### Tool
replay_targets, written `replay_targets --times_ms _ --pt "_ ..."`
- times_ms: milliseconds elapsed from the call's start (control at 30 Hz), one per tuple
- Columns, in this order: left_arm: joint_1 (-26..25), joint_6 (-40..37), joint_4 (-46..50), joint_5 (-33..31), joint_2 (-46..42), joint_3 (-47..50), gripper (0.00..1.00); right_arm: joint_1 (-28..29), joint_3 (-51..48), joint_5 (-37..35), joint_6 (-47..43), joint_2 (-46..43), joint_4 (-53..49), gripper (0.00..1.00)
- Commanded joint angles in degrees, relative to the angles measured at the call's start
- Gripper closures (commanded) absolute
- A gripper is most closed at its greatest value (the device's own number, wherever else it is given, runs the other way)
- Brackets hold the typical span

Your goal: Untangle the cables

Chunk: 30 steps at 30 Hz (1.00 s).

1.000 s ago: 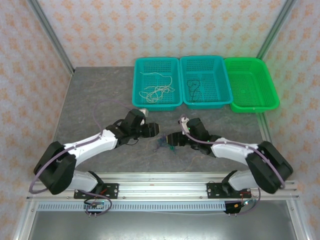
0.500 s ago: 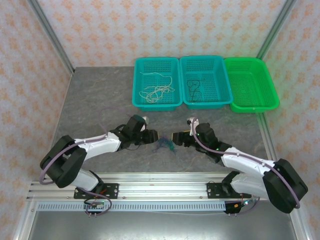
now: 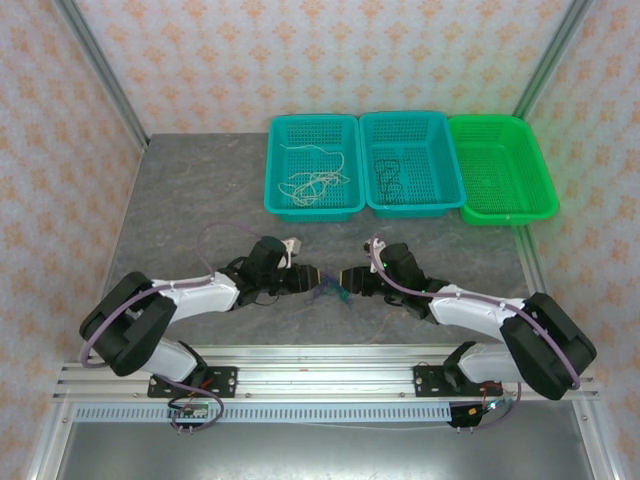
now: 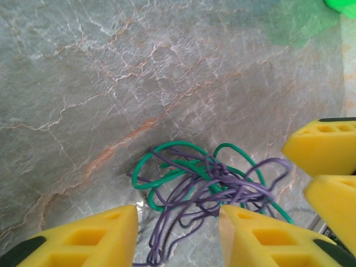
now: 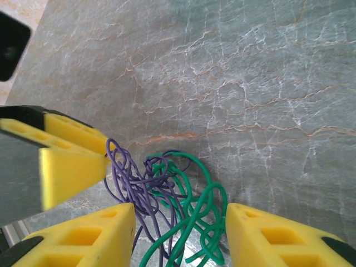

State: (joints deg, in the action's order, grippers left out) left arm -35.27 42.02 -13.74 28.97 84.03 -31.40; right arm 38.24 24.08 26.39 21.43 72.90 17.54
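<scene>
**Tangle [image 3: 328, 292] now bracketed by both grippers, nothing gripped yet**

The tangle is a small heap of green cable [image 4: 143, 159] wound through purple cable [image 4: 245, 191]. It lies loose on the table [image 3: 200, 210] near the front edge, midway between the two arms. It sits flat, with no strand lifted.

What changes over the last second is the arms, not the tangle. A second ago, in the overhead view, the left wrist stands higher and further back. Half a second ago it is lower, with a gap on either side of the heap. Now the left gripper [image 4: 178, 228] and the right gripper [image 5: 179, 222] are low over the table, their tips facing each other just across the heap. The tangle itself keeps its place and shape.

Each wrist view shows its own jaws spread apart with strands lying in the gap, so both claws are parted and hold nothing. You are, I judge, at the moment of picking. Each side needs its own colour, or the pull will likely only tighten things.

Further out, whitish cables [image 3: 315, 182] lie in the left teal basket [image 3: 313, 117] and a black cable [image 3: 388, 175] lies in the middle teal basket [image 3: 410, 114], well apart from the tangle.
</scene>
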Motion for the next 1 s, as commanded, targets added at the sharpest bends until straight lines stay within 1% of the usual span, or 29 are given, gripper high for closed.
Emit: replay_targets --times_ms 0,67,133,200,233,333,400,467,533,567,633,700,733,800,867,967 --pt "-0.7 -0.1 -4.2 2.0 2.2 -0.9 0.65 0.6 1.2 1.3 1.5 0.2 0.3 0.51" --pt "-0.8 -0.3 -4.4 1.9 2.5 -0.4 0.70 1.1 1.2 1.7 1.6 0.4 0.8 0.46" --pt "-0.8 -0.5 -4.6 1.9 2.2 0.0 0.84 2.0 1.9 2.3 0.9 1.6 0.5 0.43" --pt "-0.8 -0.9 -4.2 1.8 1.9 0.0 0.97 2.9 3.2 2.3 0.0 3.6 -1.1 0.42" --pt "-0.8 -1.2 -3.8 1.6 1.7 0.0 1.00 3.4 4.2 2.2 -0.5 5.0 -1.9 0.42" --pt "-0.7 -1.9 -2.8 0.8 0.9 -0.1 1.00 4.7 6.6 -0.4 -1.0 8.7 -3.4 0.39" --pt "-0.8 -2.2 -2.1 0.5 0.3 -0.2 1.00 5.1 7.5 -2.2 -1.1 10.9 -3.0 0.41" --pt "-0.8 -2.4 -1.6 0.2 -0.5 -0.2 1.00 5.1 7.9 -4.7 -0.6 12.7 -2.4 0.50" --pt "-0.7 -2.6 -0.6 -1.3 -2.2 0.2 1.00 5.1 8.4 -9.2 0.8 14.3 -3.3 0.64" --pt "-0.6 -2.8 0.0 -2.3 -3.2 0.5 1.00 5.1 8.7 -12.4 2.7 14.8 -4.4 0.68" --pt "-0.4 -3.4 2.2 -5.6 -6.3 1.4 1.00 4.3 9.1 -20.2 8.2 15.4 -8.1 0.84" --pt "0.3 -4.3 5.9 -8.9 -9.3 1.8 1.00 2.2 9.2 -25.3 13.8 15.4 -12.0 0.94" --pt "0.8 -4.6 7.8 -10.3 -10.6 2.1 1.00 0.8 9.0 -27.2 16.2 15.1 -14.6 0.96" --pt "2.5 -4.7 10.5 -12.1 -13.4 3.0 1.00 -2.0 8.2 -31.3 20.7 13.9 -18.6 0.96" --pt "4.4 -4.1 12.5 -13.8 -15.9 4.3 1.00 -5.0 6.7 -33.9 23.8 11.7 -21.7 0.90" --pt "8.3 -3.2 15.1 -15.4 -19.5 6.4 1.00 -9.6 3.5 -36.7 28.4 6.8 -24.9 0.89"
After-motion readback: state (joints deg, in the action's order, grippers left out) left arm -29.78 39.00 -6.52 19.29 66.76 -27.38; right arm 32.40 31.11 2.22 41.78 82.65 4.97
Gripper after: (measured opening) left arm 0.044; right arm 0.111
